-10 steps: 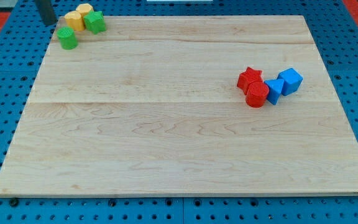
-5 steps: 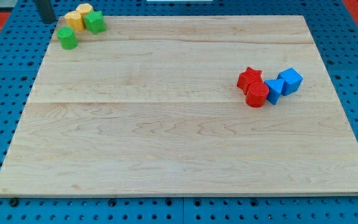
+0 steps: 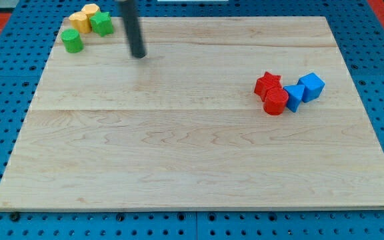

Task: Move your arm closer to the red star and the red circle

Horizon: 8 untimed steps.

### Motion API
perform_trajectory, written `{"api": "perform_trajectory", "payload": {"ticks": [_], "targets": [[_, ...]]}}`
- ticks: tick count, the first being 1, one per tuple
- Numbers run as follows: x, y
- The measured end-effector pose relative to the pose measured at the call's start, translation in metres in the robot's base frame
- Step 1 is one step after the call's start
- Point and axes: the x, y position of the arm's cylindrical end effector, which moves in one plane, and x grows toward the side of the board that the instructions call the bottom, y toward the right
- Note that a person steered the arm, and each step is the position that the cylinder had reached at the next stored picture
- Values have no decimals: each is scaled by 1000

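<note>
My tip (image 3: pixel 139 56) rests on the wooden board (image 3: pixel 179 160) at upper left. The red star (image 3: pixel 267 83) and red circle (image 3: pixel 275 102), touching, lie well apart at right. No readable writing shows.

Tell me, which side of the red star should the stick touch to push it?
No gripping here, only pushing. The red star touches the red circle, with blue blocks to the view's right. Its view's-left edge is bare and faces my tip, so that side is probably best.
</note>
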Motion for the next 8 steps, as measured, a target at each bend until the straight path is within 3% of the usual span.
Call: {"api": "perform_trajectory", "payload": {"ticks": [1, 2, 4, 7, 8], "targets": [[-72, 17], [-73, 11], [-73, -17], [-66, -10], [-3, 9]]}}
